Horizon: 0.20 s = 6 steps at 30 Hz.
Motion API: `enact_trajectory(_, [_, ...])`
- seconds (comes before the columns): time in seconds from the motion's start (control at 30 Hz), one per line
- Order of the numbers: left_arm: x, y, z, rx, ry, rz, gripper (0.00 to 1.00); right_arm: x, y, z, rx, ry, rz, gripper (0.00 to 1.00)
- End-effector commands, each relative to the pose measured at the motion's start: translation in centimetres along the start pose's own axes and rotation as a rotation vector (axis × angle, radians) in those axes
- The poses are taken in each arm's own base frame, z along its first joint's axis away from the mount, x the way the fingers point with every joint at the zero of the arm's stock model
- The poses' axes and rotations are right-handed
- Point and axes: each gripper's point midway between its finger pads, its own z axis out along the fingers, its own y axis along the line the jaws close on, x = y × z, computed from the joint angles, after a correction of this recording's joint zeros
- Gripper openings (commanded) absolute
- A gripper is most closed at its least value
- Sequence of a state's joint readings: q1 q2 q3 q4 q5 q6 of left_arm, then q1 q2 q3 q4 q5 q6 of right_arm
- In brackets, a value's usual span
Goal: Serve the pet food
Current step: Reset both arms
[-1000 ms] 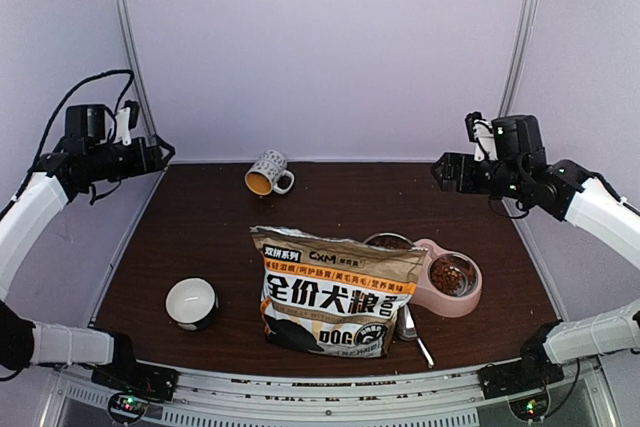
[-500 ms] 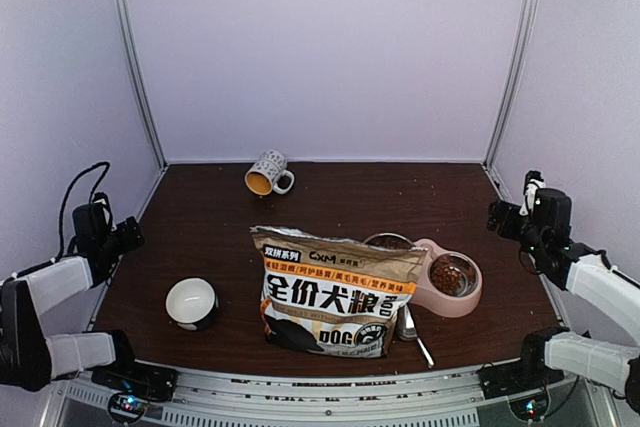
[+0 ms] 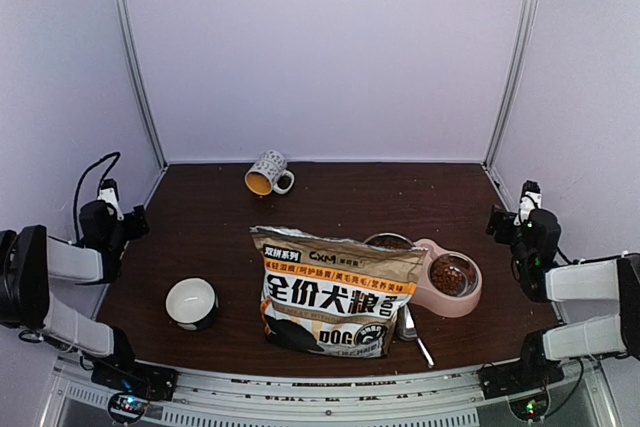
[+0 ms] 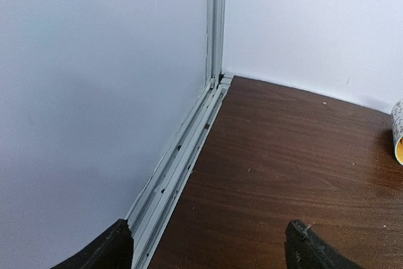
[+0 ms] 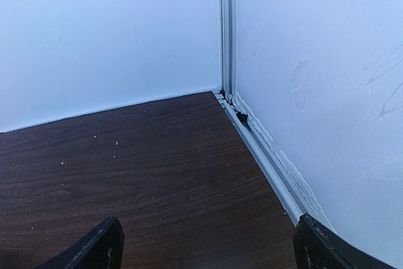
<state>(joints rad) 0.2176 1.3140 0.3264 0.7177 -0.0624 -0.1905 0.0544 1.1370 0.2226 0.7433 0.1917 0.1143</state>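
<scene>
We see the pet food [image 3: 453,273] as a reddish-brown mass of small pellets lying in the right steel cup of the pink double bowl [image 3: 465,304]. The bowl sits right of centre on the table [image 3: 200,227], just beside the printed bag [image 3: 335,292]. Well apart from it, at the table's left and right edges, the left gripper [image 4: 211,253] and the right gripper [image 5: 208,250] have their jaws spread wide with nothing between them.
</scene>
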Motion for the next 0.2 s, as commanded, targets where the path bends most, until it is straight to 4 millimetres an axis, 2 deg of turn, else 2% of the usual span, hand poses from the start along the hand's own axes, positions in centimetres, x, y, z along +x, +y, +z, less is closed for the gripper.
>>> enact_trajectory(0.0, [-4.41,-1.86,0.22,0.089,-0.15,0.052,0.86,-3.54,-0.14,0.7,0.003,-0.156,0.032,0.95])
enact_trajectory(0.17, [-4.49,-2.35,-0.45,0.098,-0.181,0.071,0.88,-3.27,0.31,1.24,-0.016,-0.149,0.022,0.95])
